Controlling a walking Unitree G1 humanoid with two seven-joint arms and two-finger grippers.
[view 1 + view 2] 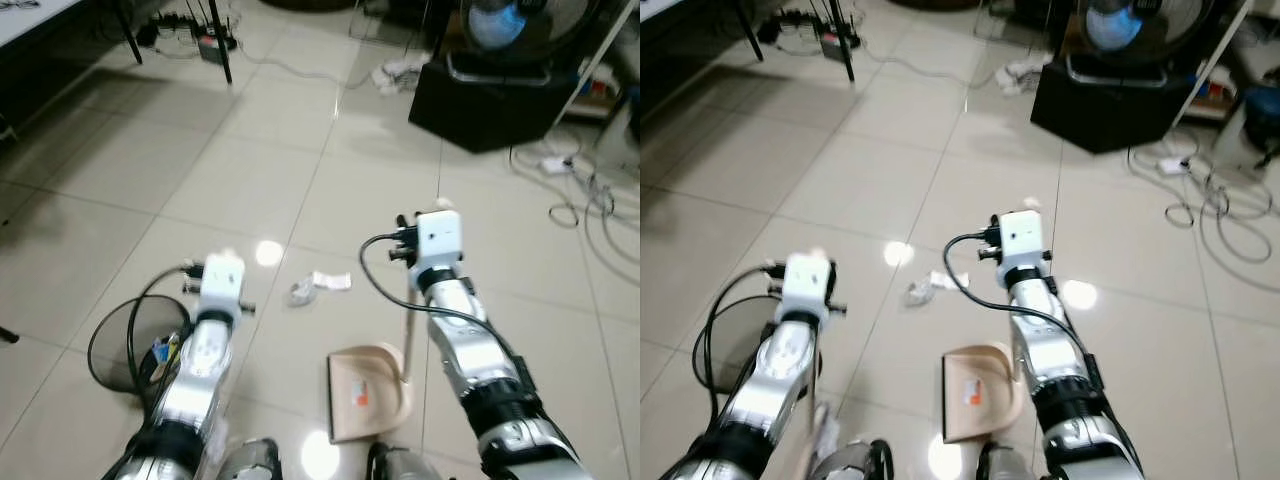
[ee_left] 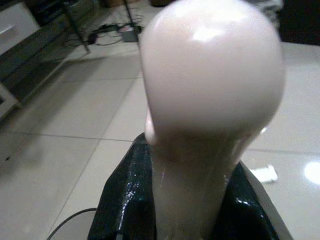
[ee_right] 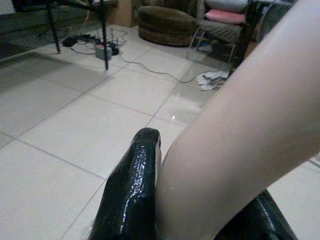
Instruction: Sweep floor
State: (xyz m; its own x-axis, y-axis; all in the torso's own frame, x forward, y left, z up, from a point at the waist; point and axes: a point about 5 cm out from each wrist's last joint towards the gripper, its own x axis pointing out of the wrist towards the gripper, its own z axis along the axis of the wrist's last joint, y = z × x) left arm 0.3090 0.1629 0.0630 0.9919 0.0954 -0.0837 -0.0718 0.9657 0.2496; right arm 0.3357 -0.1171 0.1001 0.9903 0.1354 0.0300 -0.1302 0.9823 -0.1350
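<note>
While my right hand is clamped on the pale handle of the dustpan, its black fingers pressing the shaft from both sides, the pan itself rests flat on the tiled floor just in front of my feet, mouth facing left. My left hand is likewise closed around a rounded cream knob, which I take to be the top of the broom handle; the brush end I cannot make out in the head views.

Beyond the pan, a little ahead and to its left, lie the scraps I am after: a crumpled bit of paper and a flat white wrapper just beside it. A wire wastebasket stands near my left arm. Farther off sit a black box with a fan on it, loose cables on the right, and table legs with a power strip at the far left.

I judge this to be the gathering step, both tools in hand and litter not yet in the pan. Next I need to bring the brush behind the scraps and draw them back toward the pan's lip, keeping that lip down.
</note>
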